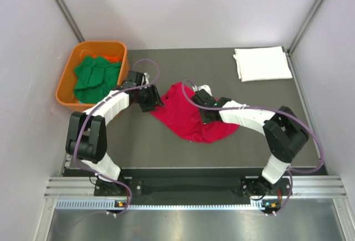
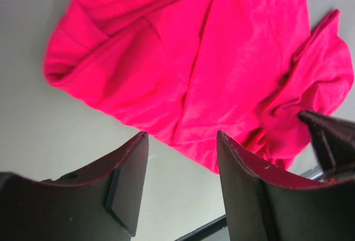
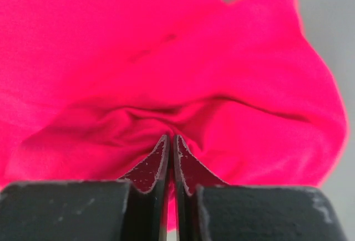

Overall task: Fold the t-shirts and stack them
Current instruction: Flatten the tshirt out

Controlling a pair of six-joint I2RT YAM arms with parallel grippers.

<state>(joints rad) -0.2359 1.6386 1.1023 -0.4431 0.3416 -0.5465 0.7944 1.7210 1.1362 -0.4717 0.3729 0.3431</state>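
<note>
A bright red t-shirt (image 1: 186, 120) lies crumpled in the middle of the dark table. My right gripper (image 1: 204, 108) rests on it. In the right wrist view that gripper (image 3: 171, 139) is shut, pinching a fold of the red t-shirt (image 3: 166, 47), and a strip of red shows between the jaws. My left gripper (image 1: 154, 98) hovers at the shirt's left edge. Its jaws (image 2: 182, 136) stand open over the edge of the red t-shirt (image 2: 188, 58). A folded white t-shirt (image 1: 262, 63) lies at the back right. Green t-shirts (image 1: 95, 78) fill the tub.
An orange plastic tub (image 1: 65, 83) stands at the back left, beside the left arm. Grey walls close in the table on three sides. The right gripper's dark finger (image 2: 333, 141) shows at the right edge of the left wrist view.
</note>
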